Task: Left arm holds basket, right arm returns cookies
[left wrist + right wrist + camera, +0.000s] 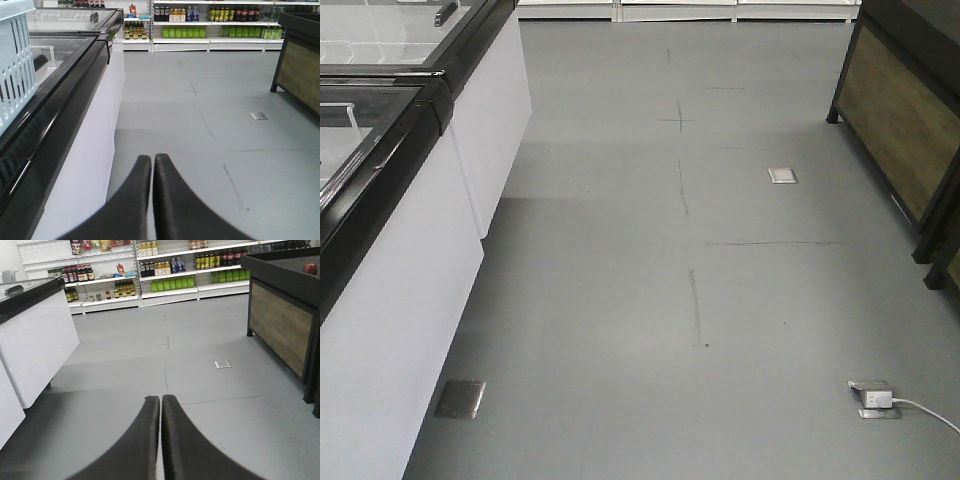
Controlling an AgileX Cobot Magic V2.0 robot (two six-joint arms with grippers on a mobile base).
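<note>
The light blue basket (14,60) with slotted sides stands on top of the chest freezer at the far left of the left wrist view; only one corner shows. My left gripper (152,159) is shut and empty, out over the floor to the right of the freezer and well apart from the basket. My right gripper (160,400) is shut and empty above the grey floor in the aisle. The cookies box is out of view. Neither gripper shows in the front view.
A white chest freezer (410,270) with black rim and glass lid (60,55) runs along the left. Shelves of bottles (175,270) line the far wall. A dark wood-panelled stand (282,325) is on the right. A floor socket with a white plug (876,399) lies front right.
</note>
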